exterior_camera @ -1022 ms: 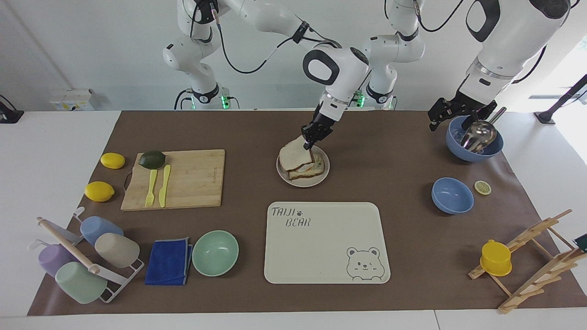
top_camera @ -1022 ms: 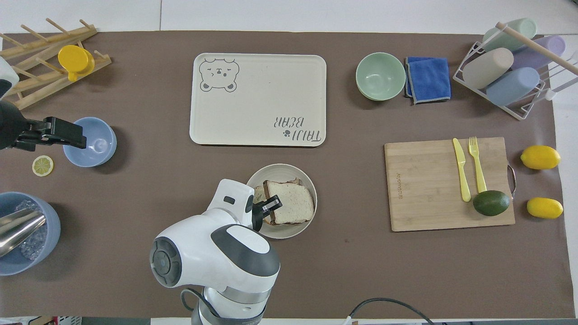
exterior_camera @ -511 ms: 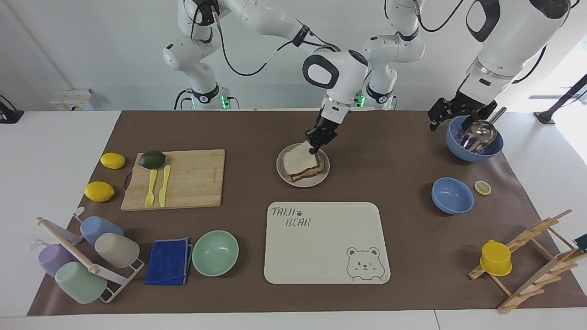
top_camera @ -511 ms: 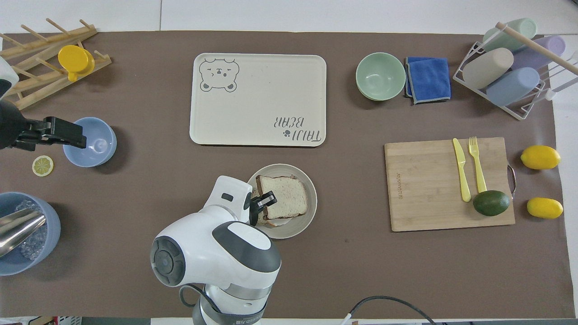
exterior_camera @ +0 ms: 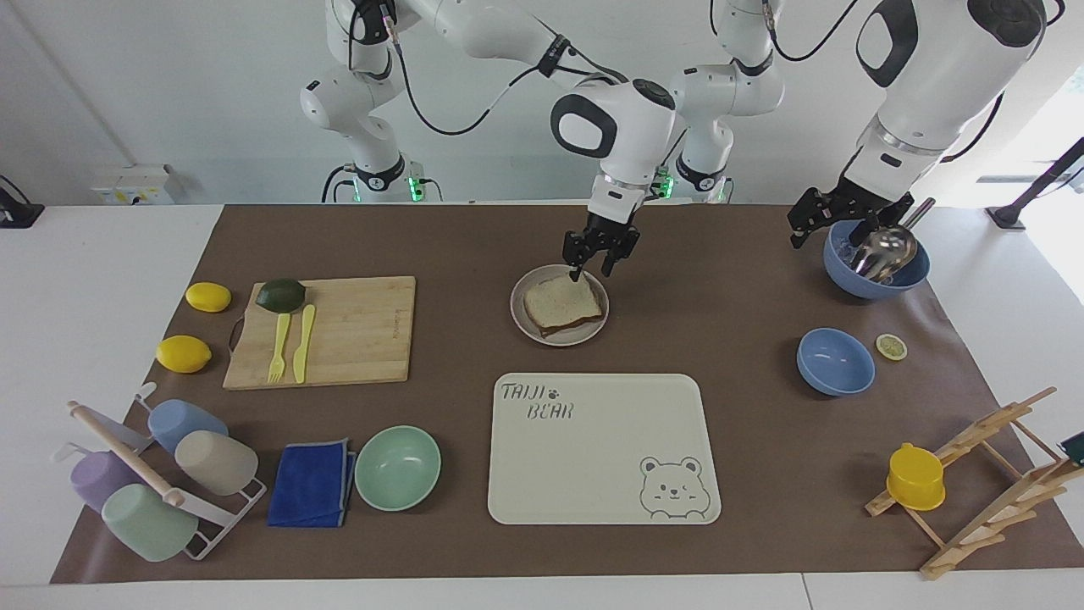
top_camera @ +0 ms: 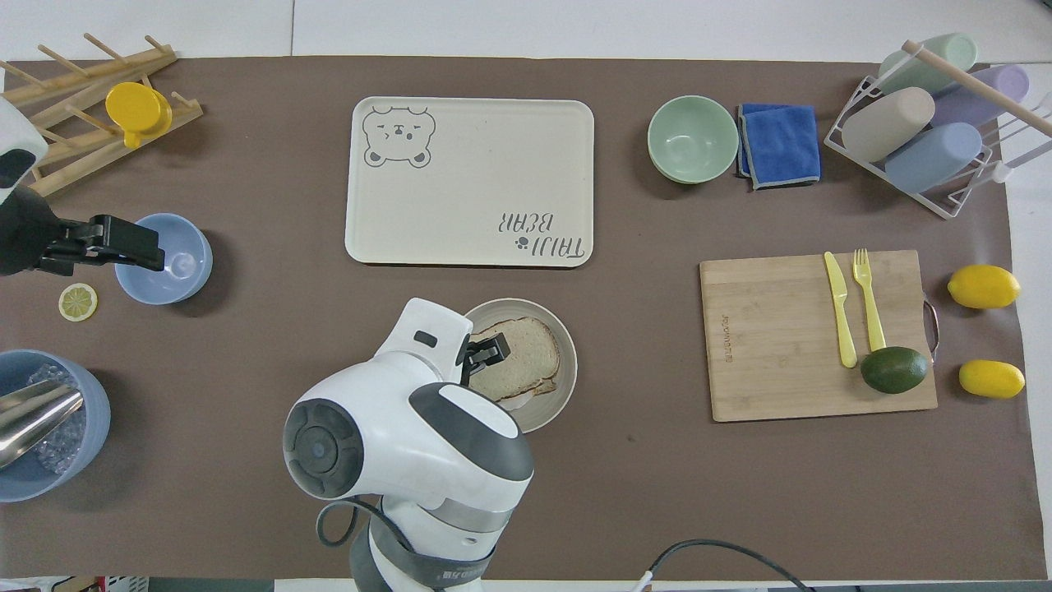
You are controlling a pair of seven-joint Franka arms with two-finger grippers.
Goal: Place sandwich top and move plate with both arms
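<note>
The sandwich top (exterior_camera: 562,302) lay on the plate (exterior_camera: 519,318); right end effector (exterior_camera: 597,269) released at the bread's edge. Left end effector (exterior_camera: 815,222) waited, released. Next: both grip the plate's rim.

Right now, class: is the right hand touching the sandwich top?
Cannot tell. Facing view: the open right hand sits at the sandwich top's far edge on the plate; no plain gap or contact.

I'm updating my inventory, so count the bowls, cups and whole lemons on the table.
Round bowls, two blue and one mint green: 3
Plastic cups, four pastel in the wire rack, one yellow on the wooden rack: 5
Whole yellow lemons: 2
Total: 10
</note>
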